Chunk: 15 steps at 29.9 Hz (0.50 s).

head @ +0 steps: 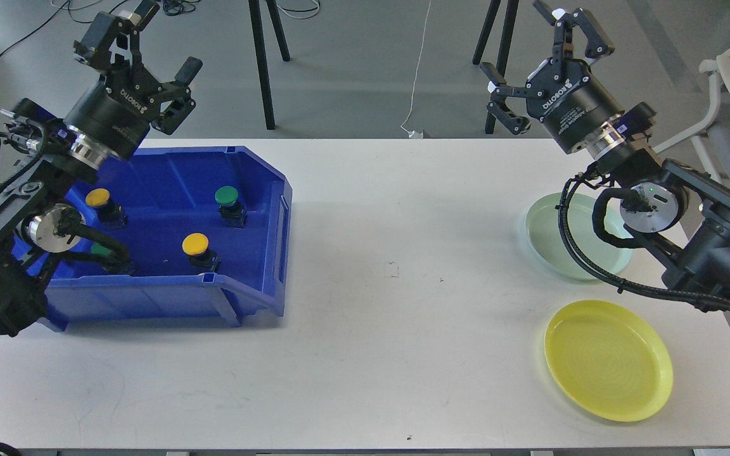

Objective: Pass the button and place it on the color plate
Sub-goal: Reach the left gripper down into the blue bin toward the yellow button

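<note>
Nearest me on the right of the white table (403,354) lies the yellow plate (608,360), bare. Just beyond it sits the pale green plate (545,231), also bare and partly hidden by my right arm and its cables. Neither plate holds a button yet, so I judge the task is at its start.

On the left stands the blue bin (257,209), open side toward the right. Inside, the near yellow button (196,243) sits close to the near wall, with clear floor around it. A green button (102,252) is mostly hidden behind my left arm. Farther back are the second yellow button (97,197), on the left, and the far green button (227,196), toward the right side.

Beyond the bin, my left gripper (159,60) hangs raised over the far left corner, fingers spread and empty. My right gripper (533,69) is raised past the table's far edge on the right, fingers also apart, holding nothing.

The step in hand looks like the first pick. I would take the near yellow button: it stands free of the walls and the others. I should come straight down with my left fingers astride the black body under the cap, not the rounded cap, which could slip. Then lift clear of the bin lip before moving to mid-table, leaving the cap end exposed so my right gripper has somewhere to take hold.
</note>
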Each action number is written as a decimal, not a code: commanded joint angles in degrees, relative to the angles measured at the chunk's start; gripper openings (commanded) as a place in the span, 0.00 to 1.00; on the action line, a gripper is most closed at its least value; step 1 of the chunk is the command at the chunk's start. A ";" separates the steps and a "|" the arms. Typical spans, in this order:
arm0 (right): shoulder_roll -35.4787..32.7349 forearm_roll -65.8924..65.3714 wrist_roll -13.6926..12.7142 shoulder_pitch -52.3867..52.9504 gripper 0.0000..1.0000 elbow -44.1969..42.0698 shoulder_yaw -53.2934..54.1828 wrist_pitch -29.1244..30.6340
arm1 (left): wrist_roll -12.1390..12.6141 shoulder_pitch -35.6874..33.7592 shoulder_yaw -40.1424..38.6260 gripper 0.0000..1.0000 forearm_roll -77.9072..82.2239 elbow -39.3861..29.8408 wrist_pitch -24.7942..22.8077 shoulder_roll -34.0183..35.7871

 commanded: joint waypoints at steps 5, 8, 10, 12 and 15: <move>-1.43 -0.15 -0.01 0.20 0.99 -0.19 -0.71 0.00 | 0.00 0.06 0.45 1.00 0.14 0.07 0.01 0.59; -0.99 -0.15 -0.01 0.03 0.99 -0.28 -0.62 0.00 | 0.00 -0.29 -1.39 1.00 -1.61 2.17 0.01 0.41; -0.73 -0.15 0.08 -0.15 0.99 -0.46 -0.36 0.00 | 0.00 0.06 -1.74 1.00 -2.59 0.88 0.01 -0.29; -0.64 -0.15 0.16 -0.41 0.99 -0.81 -0.36 0.00 | 0.00 1.37 -3.23 1.00 -3.20 -5.26 0.01 0.23; -0.47 -0.07 0.16 -1.64 0.99 -1.16 -0.01 0.00 | 0.00 8.31 -10.34 1.00 -2.42 -16.24 0.01 2.08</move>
